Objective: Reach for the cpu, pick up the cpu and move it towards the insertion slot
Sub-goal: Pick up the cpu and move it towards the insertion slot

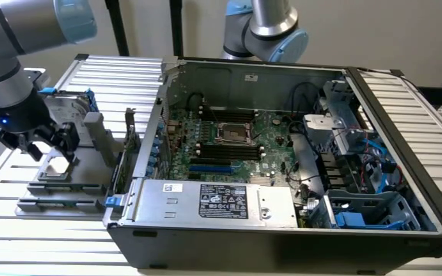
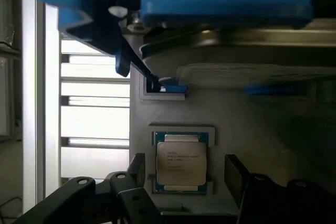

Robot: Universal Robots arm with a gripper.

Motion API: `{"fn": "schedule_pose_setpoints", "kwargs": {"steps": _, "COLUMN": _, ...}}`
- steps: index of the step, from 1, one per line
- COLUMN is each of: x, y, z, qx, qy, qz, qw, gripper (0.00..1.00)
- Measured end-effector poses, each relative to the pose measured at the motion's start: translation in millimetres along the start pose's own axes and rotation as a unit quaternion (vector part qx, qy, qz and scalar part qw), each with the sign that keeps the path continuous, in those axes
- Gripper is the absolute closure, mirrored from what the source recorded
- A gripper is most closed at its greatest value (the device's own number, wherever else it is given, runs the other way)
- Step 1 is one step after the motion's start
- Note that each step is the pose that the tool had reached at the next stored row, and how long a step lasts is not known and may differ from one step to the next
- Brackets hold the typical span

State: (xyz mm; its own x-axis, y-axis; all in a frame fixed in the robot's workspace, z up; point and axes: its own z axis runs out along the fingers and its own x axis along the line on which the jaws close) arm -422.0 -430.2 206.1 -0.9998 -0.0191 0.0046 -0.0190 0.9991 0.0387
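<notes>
Gripper [image 1: 50,150] wide open, empty, jaws either side of the cpu [image 2: 181,162]. Best centred and square to the chip edges for lowering. Insertion slot [image 1: 232,132] lies around 3 o'clock, exterior view.

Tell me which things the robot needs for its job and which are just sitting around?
Needed: chip, socket, open fingers on either side of the chip.
Just sitting: hard drive, power box, memory slots.
</notes>
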Motion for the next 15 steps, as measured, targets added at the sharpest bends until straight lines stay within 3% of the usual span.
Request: {"fn": "schedule_pose_setpoints", "kwargs": {"steps": 15, "x": 1.7, "y": -3.7, "z": 13.7, "qx": 0.0025, "qy": -0.0032, "qz": 0.003, "qw": 1.0000, "gripper": 0.29}}
